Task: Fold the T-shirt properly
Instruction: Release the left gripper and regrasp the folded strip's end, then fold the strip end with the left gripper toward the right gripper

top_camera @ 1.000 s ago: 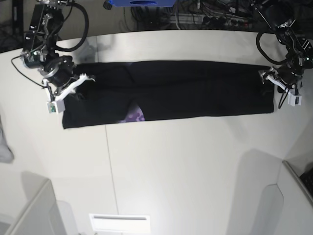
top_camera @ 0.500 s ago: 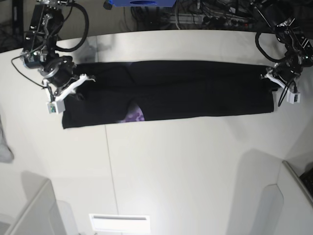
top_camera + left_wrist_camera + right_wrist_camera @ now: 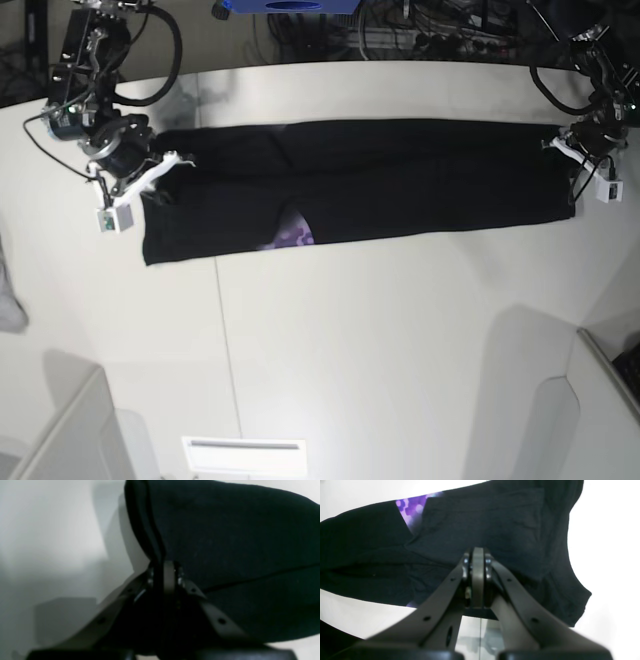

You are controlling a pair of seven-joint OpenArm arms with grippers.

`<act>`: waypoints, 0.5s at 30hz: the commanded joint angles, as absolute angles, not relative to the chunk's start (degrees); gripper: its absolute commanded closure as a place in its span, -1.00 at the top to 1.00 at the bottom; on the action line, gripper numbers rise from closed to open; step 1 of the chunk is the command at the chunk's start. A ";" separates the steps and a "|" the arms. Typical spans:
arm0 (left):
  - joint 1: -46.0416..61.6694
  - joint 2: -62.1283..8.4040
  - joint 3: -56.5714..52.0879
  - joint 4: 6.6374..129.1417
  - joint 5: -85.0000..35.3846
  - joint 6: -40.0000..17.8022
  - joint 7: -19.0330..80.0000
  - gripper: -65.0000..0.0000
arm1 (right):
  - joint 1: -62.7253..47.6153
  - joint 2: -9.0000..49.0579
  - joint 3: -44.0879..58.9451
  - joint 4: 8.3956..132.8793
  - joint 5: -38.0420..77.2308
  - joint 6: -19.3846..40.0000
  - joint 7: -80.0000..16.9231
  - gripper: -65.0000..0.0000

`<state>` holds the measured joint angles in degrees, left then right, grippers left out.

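Lying on white table (image 3: 400, 330) (cables behind): T-shirt (image 3: 400, 185); only the left gripper pinching it

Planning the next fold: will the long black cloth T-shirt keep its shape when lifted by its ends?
Probably not. The black cloth T-shirt drapes and creases at the right gripper, so it looks floppy. Its middle would likely sag. Layers at the left gripper might slip apart.

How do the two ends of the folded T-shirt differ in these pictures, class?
The T-shirt end by the left gripper is a neat, square edge; the end by the right gripper is looser, its corner hanging towards the table's front. The purple print peeks out nearer the right gripper's end. Only the end by the left gripper is pinched.
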<state>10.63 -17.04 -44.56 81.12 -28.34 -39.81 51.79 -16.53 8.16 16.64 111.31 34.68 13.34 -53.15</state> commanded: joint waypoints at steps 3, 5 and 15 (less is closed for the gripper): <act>11.65 -18.24 -44.79 85.23 -29.05 -40.00 50.42 -1.00 | -15.96 8.66 16.84 112.31 35.47 13.76 -51.91 -1.00; 12.88 -18.15 -44.79 87.78 -29.05 -40.00 50.33 -1.00 | -15.96 8.66 16.84 112.31 35.47 13.76 -51.91 -1.00; 19.74 -17.89 -40.57 102.99 -29.05 -34.95 50.51 -1.00 | -15.87 8.66 16.84 112.22 35.47 13.76 -51.91 -1.00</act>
